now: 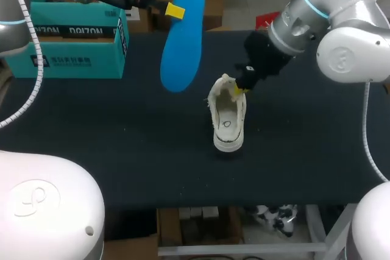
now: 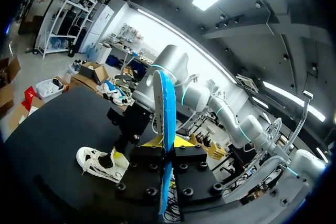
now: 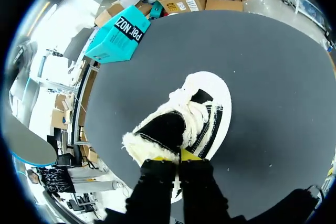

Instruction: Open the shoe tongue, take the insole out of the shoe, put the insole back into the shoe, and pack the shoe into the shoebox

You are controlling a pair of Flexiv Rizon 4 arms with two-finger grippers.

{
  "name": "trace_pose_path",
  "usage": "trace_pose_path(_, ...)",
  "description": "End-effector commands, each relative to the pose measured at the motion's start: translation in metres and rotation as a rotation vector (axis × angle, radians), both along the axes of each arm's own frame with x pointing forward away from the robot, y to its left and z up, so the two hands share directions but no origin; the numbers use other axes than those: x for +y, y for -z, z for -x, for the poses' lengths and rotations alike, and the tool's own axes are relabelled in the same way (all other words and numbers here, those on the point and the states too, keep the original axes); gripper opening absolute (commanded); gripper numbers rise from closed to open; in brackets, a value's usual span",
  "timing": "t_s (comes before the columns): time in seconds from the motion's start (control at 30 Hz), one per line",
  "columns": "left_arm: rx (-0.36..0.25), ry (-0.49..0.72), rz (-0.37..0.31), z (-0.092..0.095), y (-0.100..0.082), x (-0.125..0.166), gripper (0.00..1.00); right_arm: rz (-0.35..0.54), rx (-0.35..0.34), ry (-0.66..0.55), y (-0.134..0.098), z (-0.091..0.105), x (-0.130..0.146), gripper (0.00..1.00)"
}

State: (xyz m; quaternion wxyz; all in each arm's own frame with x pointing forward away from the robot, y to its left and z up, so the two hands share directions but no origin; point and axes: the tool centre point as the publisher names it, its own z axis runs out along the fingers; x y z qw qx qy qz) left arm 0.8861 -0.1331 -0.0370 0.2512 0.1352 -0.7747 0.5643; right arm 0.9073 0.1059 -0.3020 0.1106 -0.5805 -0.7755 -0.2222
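- Left gripper (image 1: 175, 10) is up high over the far side of the black table (image 1: 317, 138), and it has the blue insole (image 1: 182, 38) clamped between its two fingers, gripped on the upper part.
- The insole hangs clear of the table, out of the shoe, in the air between the teal shoebox (image 1: 67, 44) and the white shoe (image 1: 227, 117).
- From the left wrist, the insole (image 2: 167, 108) shows edge-on, squeezed from both sides and running out ahead of the fingers.
- Right gripper (image 1: 241, 87) is down at the shoe's far end, fingers nearly together, pinching the fuzzy rim of the opening.
- The right wrist view confirms it: both yellow tips of the right gripper (image 3: 176, 156) bite that fluffy edge, with the laces and toe of the shoe (image 3: 202, 106) beyond.
- The shoe rests on the table near the middle.
- The shoebox sits at the far left, well apart from the shoe.
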Motion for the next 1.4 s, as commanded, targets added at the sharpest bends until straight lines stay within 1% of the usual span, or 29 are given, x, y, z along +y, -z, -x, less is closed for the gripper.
trace_pose_path(0.03, 0.008, 0.001, 0.005, -0.003, 0.001, 0.002, 0.00, -0.059, -0.135, 0.057, 0.000, 0.007, 0.009, 0.00)
trace_pose_path(0.1, 0.017, -0.009, 0.004, -0.004, 0.002, 0.003, 0.00, -0.074, -0.140, 0.055, 0.004, 0.006, 0.012, 0.00)
trace_pose_path(0.37, 0.017, -0.009, 0.004, -0.004, 0.002, 0.003, 0.00, -0.106, -0.134, 0.055, 0.015, 0.003, 0.015, 0.00)
trace_pose_path(0.5, 0.017, -0.009, 0.004, -0.004, 0.002, 0.003, 0.00, -0.144, -0.146, 0.074, 0.025, 0.000, 0.014, 0.00)
trace_pose_path(0.67, 0.017, -0.009, 0.004, -0.004, 0.002, 0.003, 0.00, -0.163, -0.138, 0.082, 0.038, -0.003, 0.014, 0.00)
trace_pose_path(0.83, 0.017, -0.009, 0.004, -0.004, 0.002, 0.003, 0.00, -0.160, -0.120, 0.077, 0.039, -0.003, 0.012, 0.00)
trace_pose_path(0.97, 0.017, -0.009, 0.004, -0.004, 0.002, 0.003, 0.00, -0.163, -0.121, 0.056, 0.039, -0.003, 0.010, 0.00)
trace_pose_path(1.0, 0.017, -0.009, 0.004, -0.004, 0.002, 0.003, 0.00, -0.166, -0.118, 0.051, 0.039, -0.003, 0.009, 0.27)
trace_pose_path(1.03, 0.017, -0.009, 0.004, -0.004, 0.002, 0.003, 0.00, -0.166, -0.113, 0.049, 0.038, -0.003, 0.009, 0.92)
trace_pose_path(1.07, 0.017, -0.009, 0.004, -0.004, 0.002, 0.003, 0.00, -0.151, -0.114, 0.049, 0.035, -0.002, 0.008, 1.00)
trace_pose_path(1.13, 0.017, -0.009, 0.004, -0.004, 0.002, 0.003, 0.00, -0.131, -0.111, 0.054, 0.028, 0.002, 0.004, 1.00)
trace_pose_path(1.3, 0.017, -0.009, 0.004, -0.004, 0.002, 0.003, 0.00, -0.074, -0.109, 0.076, 0.004, 0.013, -0.005, 1.00)
trace_pose_path(1.4, 0.017, -0.009, 0.004, -0.004, 0.002, 0.003, 0.00, -0.071, -0.116, 0.084, -0.008, 0.019, -0.011, 1.00)
